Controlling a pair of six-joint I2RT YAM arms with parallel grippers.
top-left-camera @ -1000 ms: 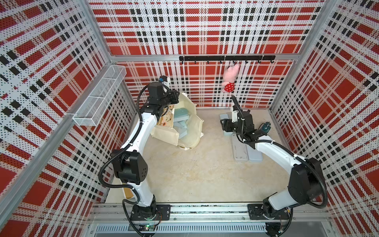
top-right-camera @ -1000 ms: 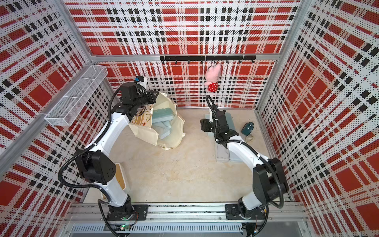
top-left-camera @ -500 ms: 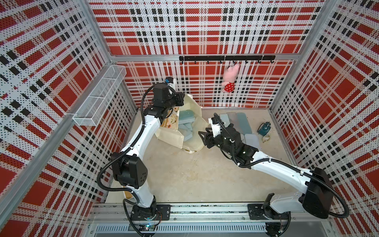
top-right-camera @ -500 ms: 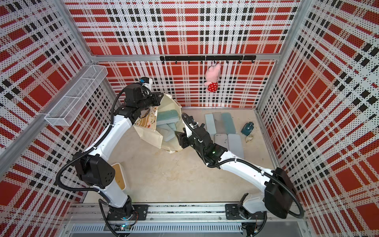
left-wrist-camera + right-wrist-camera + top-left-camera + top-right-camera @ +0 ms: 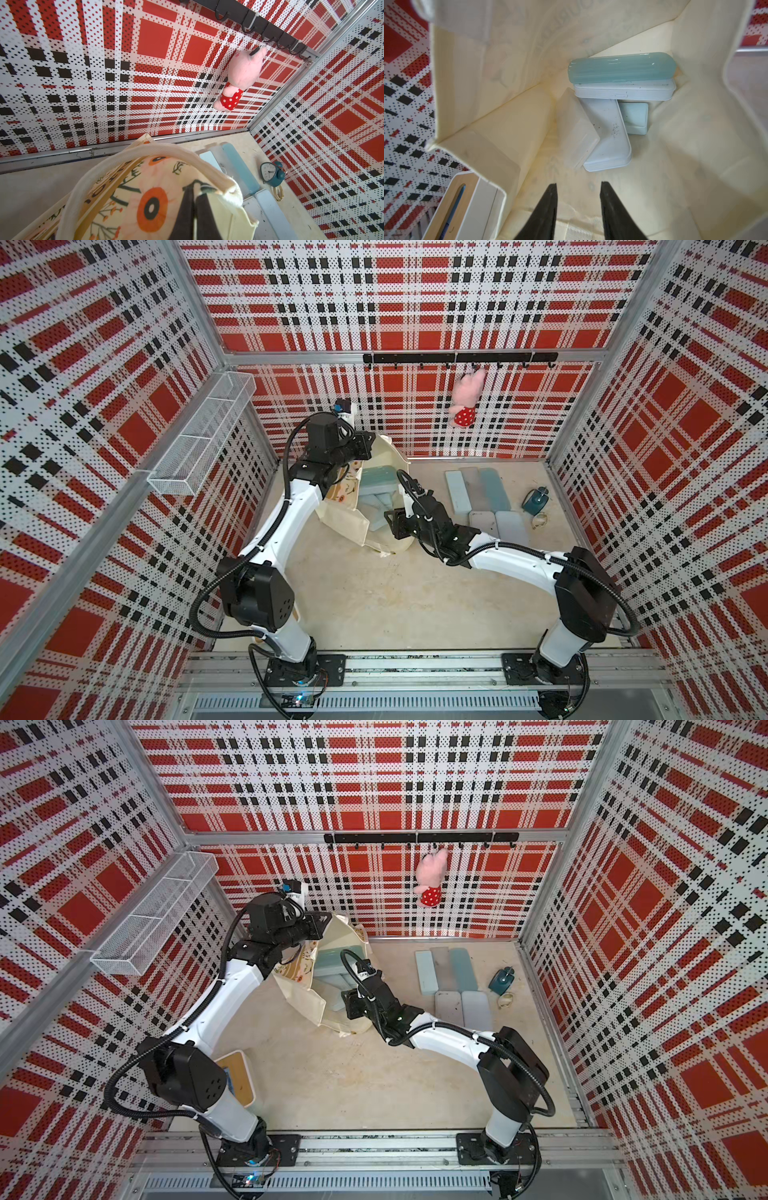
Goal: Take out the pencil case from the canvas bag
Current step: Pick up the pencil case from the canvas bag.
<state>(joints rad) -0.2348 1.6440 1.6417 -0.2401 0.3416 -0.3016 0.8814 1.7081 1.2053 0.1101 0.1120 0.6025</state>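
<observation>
Cream canvas bag (image 5: pixel 347 520) hung pinched in the left gripper (image 5: pixel 195 191); the right gripper (image 5: pixel 578 185), jaws parted and empty, needed squaring over the nearest pencil case (image 5: pixel 608 141).

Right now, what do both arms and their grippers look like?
The left arm and right arm have glossy white shell links between boxy black joint housings, with black corrugated cables looping outside them. The left gripper and right gripper each carry two tapered matte-black fingers.

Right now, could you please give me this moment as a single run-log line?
left end effector: shut on canvas bag | right end effector: open, in bag mouth, short of pencil cases | only bag held
</observation>
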